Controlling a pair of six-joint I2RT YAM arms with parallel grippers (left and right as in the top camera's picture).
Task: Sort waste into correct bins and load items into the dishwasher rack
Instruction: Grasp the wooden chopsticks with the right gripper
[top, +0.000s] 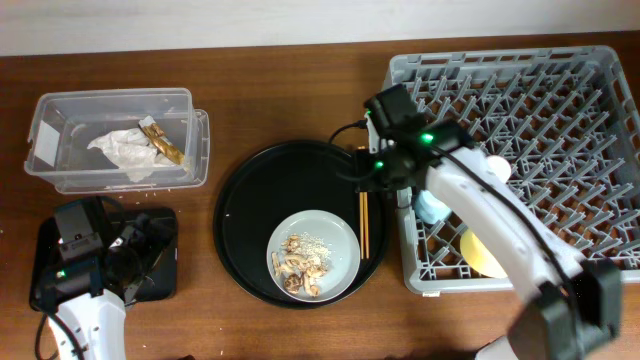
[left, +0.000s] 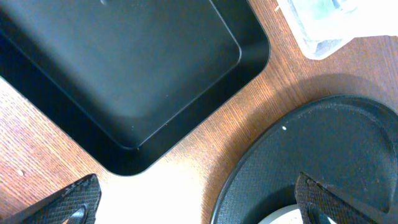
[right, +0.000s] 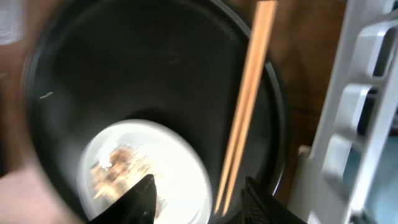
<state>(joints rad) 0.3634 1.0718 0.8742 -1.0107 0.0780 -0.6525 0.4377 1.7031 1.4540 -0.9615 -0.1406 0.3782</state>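
Chopsticks (right: 245, 106) run near-to-far on the round tray (top: 240, 220) right rim, under right tool (right: 199, 200) (spread apart, empty); right arm nearer.

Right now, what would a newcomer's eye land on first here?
Seen from overhead, the big grey dishwasher rack fills the right side, with a light-blue cup and yellow bowl inside. At centre, the round black tray holds a plate of food scraps, with chopsticks lying near its right rim.

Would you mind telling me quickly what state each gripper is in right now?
Left gripper: open, holding nothing.
Right gripper: open over the chopsticks, apparently not clamping them.
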